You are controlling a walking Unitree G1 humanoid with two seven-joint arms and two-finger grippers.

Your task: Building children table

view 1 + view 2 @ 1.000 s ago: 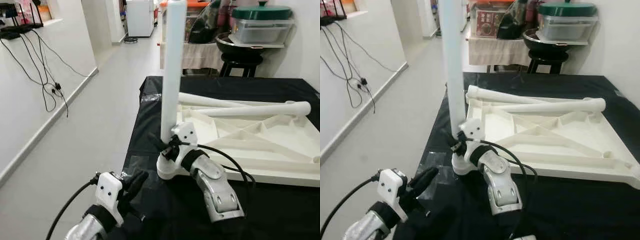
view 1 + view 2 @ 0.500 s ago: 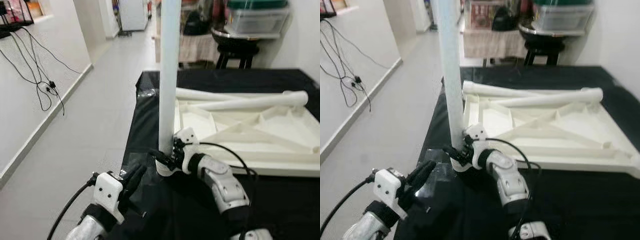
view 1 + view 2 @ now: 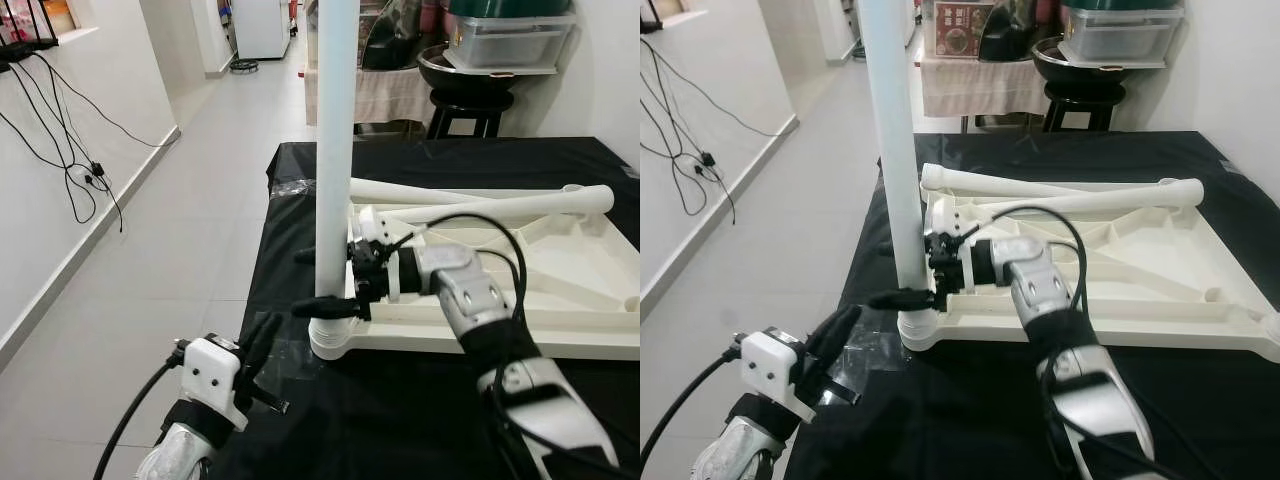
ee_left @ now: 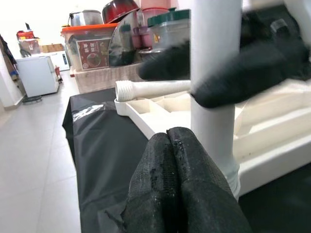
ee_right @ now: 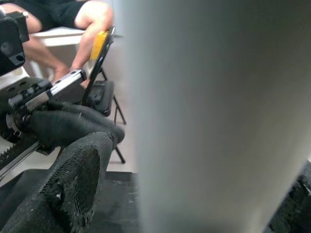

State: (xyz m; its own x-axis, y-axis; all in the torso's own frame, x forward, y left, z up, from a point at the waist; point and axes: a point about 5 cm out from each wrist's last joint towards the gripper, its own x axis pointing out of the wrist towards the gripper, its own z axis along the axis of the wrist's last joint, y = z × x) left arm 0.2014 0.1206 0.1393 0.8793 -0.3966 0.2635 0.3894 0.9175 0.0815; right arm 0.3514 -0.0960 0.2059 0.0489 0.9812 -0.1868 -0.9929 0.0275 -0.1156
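Right gripper has swung from a low, angled hold to level and higher on the white leg, fingers open around it. Leg's long axis is vertical, standing in the socket at the near-left corner of the upturned white tabletop on the black cloth. Left gripper fingers pressed together, low by the cloth's left edge.

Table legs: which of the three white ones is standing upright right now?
The leg at the tabletop's near-left corner, between the right gripper's open fingers. The other two legs lie flat across the tabletop's far edge.
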